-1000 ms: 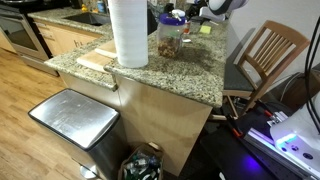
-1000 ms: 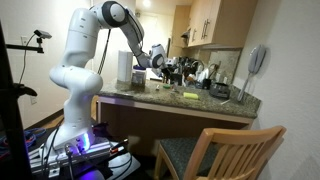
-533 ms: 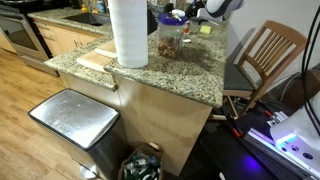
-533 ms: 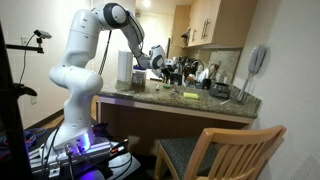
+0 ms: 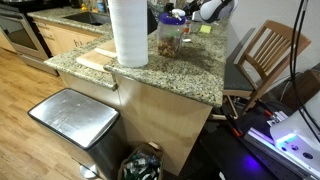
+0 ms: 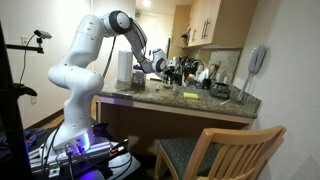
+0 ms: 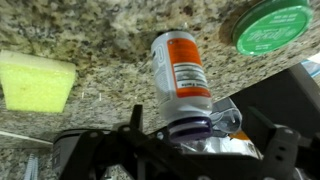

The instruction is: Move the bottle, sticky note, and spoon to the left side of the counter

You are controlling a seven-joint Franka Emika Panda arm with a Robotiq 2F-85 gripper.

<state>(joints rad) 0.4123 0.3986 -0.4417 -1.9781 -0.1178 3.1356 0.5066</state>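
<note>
We see the bottle (image 7: 178, 72) as a small white cylinder with an orange label of fine print wrapped round it and a dark purple cap. The cap end is the part closest to the claw (image 7: 193, 120), and the body runs down from it to the speckled counter (image 7: 100, 28). The bottle sits between the claw's two dark fingers (image 7: 137, 112). The jaws stand wide apart with a gap on either side of the cap, so they grip nothing. Off to one side of the claw, beyond the near finger, lies the sticky note (image 7: 35, 82), a pale yellow-green square flat on the granite and well apart from the bottle. Past the other finger, further out, is a round green lid (image 7: 272, 25). In an exterior view the white arm (image 6: 88, 42) rises from its base, folds over high at the elbow and slopes down to the counter, with the claw (image 6: 160, 66) low over the surface. In an exterior view the claw (image 5: 207, 10) is beyond a blue-lidded jar (image 5: 172, 35) and a tall paper towel roll (image 5: 128, 30).
</note>
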